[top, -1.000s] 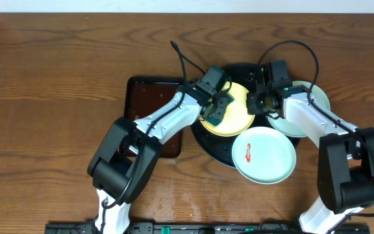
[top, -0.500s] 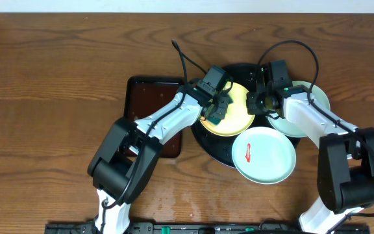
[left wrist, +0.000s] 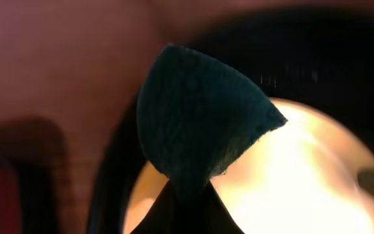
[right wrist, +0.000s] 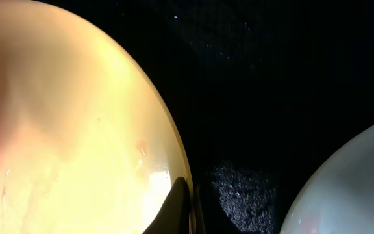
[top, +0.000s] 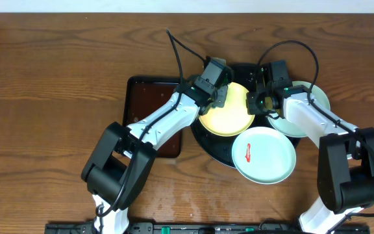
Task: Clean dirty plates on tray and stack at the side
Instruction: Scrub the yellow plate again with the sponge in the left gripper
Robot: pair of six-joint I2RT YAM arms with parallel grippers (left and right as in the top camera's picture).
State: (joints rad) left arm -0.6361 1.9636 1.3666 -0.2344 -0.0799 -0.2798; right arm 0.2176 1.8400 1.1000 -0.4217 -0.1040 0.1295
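Yellow plate [right wrist: 63,130]: right gripper [right wrist: 191,201] clamped on its right rim, one finger inside, one outside. Left gripper [left wrist: 182,211] pinched tight on a dark green scrub pad [left wrist: 200,117] over the plate's far-left edge; contact unclear. Plate sits on the black tray [top: 239,159], mid-table. Red-smeared white plate [top: 265,155] overhangs the tray's near-right rim, third plate [top: 313,104] at its right rim, brown tray [top: 149,104] left.
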